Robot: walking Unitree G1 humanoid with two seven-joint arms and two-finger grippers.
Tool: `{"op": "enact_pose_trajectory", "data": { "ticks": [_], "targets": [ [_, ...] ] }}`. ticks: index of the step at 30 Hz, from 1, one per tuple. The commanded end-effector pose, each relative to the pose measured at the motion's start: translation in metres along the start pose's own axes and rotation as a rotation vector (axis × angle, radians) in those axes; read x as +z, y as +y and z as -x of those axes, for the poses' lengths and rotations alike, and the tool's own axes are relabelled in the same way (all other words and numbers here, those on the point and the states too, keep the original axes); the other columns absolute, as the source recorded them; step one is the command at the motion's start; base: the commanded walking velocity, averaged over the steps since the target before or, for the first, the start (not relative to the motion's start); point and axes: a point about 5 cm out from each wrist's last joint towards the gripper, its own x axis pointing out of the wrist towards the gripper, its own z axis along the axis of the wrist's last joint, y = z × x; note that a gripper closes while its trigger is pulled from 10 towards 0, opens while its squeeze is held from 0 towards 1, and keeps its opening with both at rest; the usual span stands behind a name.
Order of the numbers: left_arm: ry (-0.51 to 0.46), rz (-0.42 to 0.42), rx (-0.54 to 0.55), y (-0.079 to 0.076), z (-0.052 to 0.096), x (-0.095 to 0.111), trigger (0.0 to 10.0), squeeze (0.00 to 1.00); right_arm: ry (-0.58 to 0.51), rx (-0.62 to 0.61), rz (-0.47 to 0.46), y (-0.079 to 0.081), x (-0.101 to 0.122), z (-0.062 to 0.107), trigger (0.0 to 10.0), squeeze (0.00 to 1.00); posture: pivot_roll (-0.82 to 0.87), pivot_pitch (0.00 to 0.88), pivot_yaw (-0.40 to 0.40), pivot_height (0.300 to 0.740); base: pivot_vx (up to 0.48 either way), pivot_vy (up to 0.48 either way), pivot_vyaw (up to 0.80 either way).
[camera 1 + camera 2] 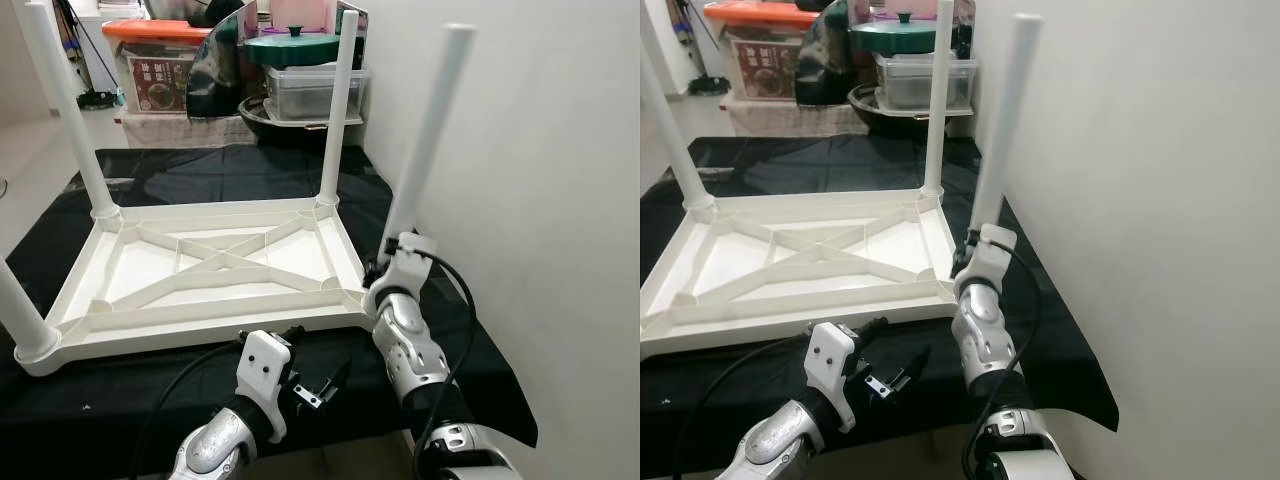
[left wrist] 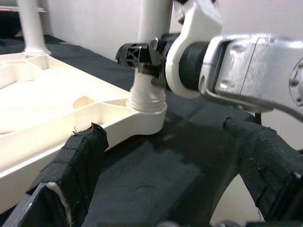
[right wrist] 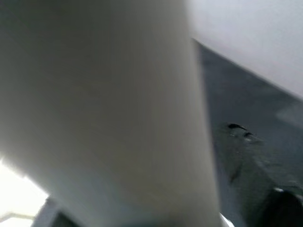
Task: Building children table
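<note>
At right hand (image 1: 375,272): leg (image 1: 428,130) near-upright.

eyes – high, facing down | wrists – close on table leg (image 2: 152,28)

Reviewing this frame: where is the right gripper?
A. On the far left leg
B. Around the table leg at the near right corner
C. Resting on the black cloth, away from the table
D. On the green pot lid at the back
B: the right gripper is open around the near right leg, just above its corner socket on the upturned white table.
</note>
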Motion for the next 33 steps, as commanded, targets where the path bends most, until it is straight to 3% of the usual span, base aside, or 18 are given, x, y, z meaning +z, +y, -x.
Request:
{"op": "enact_pose_trajectory", "data": {
  "ticks": [1, 2, 3, 4, 5, 6, 7, 9, 10, 11, 13, 15, 17, 21, 23, 27, 28, 33],
  "targets": [
    [0.004, 0.001, 0.004, 0.000, -0.001, -0.002, 10.0, 0.00, -0.037, 0.149, -0.024, 0.018, 0.004, 0.000, 10.0, 1.00, 0.04, 0.000, -0.041, 0.740, 0.000, 0.000, 0.00],
    [0.004, 0.001, 0.004, 0.000, -0.001, -0.002, 10.0, 0.00, -0.037, 0.149, -0.024, 0.018, 0.004, 0.000, 10.0, 1.00, 0.04, 0.000, -0.041, 0.740, 0.000, 0.000, 0.00],
    [0.005, 0.002, 0.004, 0.000, -0.001, -0.002, 10.0, 0.00, -0.042, 0.261, -0.029, 0.021, 0.008, -0.001, 10.0, 0.03, 0.05, 0.000, -0.041, 0.740, 0.000, 0.000, 0.00],
    [0.004, 0.002, 0.004, 0.001, -0.001, -0.001, 10.0, 0.00, -0.044, 0.402, 0.006, 0.021, 0.013, -0.001, 10.0, 0.00, 0.05, 0.000, -0.042, 0.740, 0.000, 0.000, 0.00],
    [0.004, 0.002, 0.004, 0.001, -0.001, -0.001, 10.0, 0.00, -0.044, 0.402, 0.006, 0.021, 0.013, -0.001, 10.0, 0.00, 0.05, 0.000, -0.042, 0.740, 0.000, 0.000, 0.00],
    [0.003, 0.002, 0.005, 0.001, -0.001, -0.001, 10.0, 0.00, 0.006, 0.650, 0.097, 0.017, 0.016, 0.000, 10.0, 0.00, 0.05, 0.000, -0.046, 0.740, 0.000, 0.000, 0.00],
    [0.003, 0.002, 0.005, 0.001, -0.001, -0.001, 10.0, 0.00, 0.006, 0.650, 0.097, 0.017, 0.016, 0.000, 10.0, 0.00, 0.05, 0.000, -0.046, 0.740, 0.000, 0.000, 0.00],
    [0.002, 0.002, 0.006, 0.001, -0.002, -0.001, 10.0, 0.00, 0.064, 0.774, 0.168, 0.012, 0.015, 0.004, 10.0, 0.00, 0.05, 0.000, -0.046, 0.740, 0.000, 0.000, 0.00],
    [0.002, 0.002, 0.005, 0.001, -0.002, -0.001, 10.0, 0.00, 0.115, 0.905, 0.191, 0.008, 0.017, 0.008, 10.0, 0.00, 0.05, 0.000, -0.048, 0.740, 0.000, 0.000, 0.00],
    [0.002, 0.002, 0.005, 0.001, -0.002, -0.001, 10.0, 0.00, 0.115, 0.905, 0.191, 0.008, 0.017, 0.008, 10.0, 0.00, 0.05, 0.000, -0.048, 0.740, 0.000, 0.000, 0.00],
    [0.002, 0.003, 0.004, 0.001, -0.002, -0.001, 10.0, 0.00, 0.185, 1.107, 0.215, 0.003, 0.022, 0.017, 10.0, 0.00, 0.05, 0.000, -0.050, 0.740, 0.000, 0.000, 0.00],
    [0.002, 0.003, 0.004, 0.001, -0.002, -0.001, 10.0, 0.00, 0.185, 1.107, 0.215, 0.003, 0.022, 0.017, 10.0, 0.00, 0.05, 0.000, -0.050, 0.740, 0.000, 0.000, 0.00],
    [0.000, 0.004, 0.006, 0.001, -0.002, -0.001, 10.0, 0.00, 0.255, 1.299, 0.251, 0.002, 0.026, 0.025, 10.0, 0.00, 0.06, 0.000, -0.054, 0.740, 0.000, 0.000, 0.00],
    [0.000, 0.004, 0.007, 0.001, -0.002, -0.001, 10.0, 0.00, 0.283, 1.368, 0.264, 0.005, 0.028, 0.027, 10.0, 0.00, 0.06, 0.000, -0.055, 0.740, 0.000, 0.000, 0.00],
    [-0.001, 0.003, 0.009, 0.001, -0.002, -0.001, 10.0, 0.00, 0.316, 1.449, 0.335, 0.013, 0.027, 0.026, 10.0, 0.00, 0.07, 0.000, -0.057, 0.740, 0.000, 0.000, 0.00],
    [-0.001, 0.003, 0.011, 0.001, -0.002, -0.001, 10.0, 0.00, 0.339, 1.489, 0.367, 0.017, 0.025, 0.027, 10.0, 0.00, 0.07, 0.000, -0.059, 0.740, 0.000, 0.000, 0.00],
    [0.000, 0.005, 0.012, 0.001, -0.001, -0.001, 10.0, 0.00, 0.349, 1.479, 0.436, 0.024, 0.018, 0.025, 0.0, 0.00, 0.07, 0.000, -0.060, 0.740, 0.000, 0.000, 0.00],
    [0.000, 0.006, 0.013, 0.001, -0.002, -0.001, 10.0, 0.00, 0.288, 1.377, 0.446, 0.024, 0.014, 0.021, 0.0, 0.00, 0.07, 0.000, -0.061, 0.740, 0.000, 0.000, 0.00]
  ]
}}
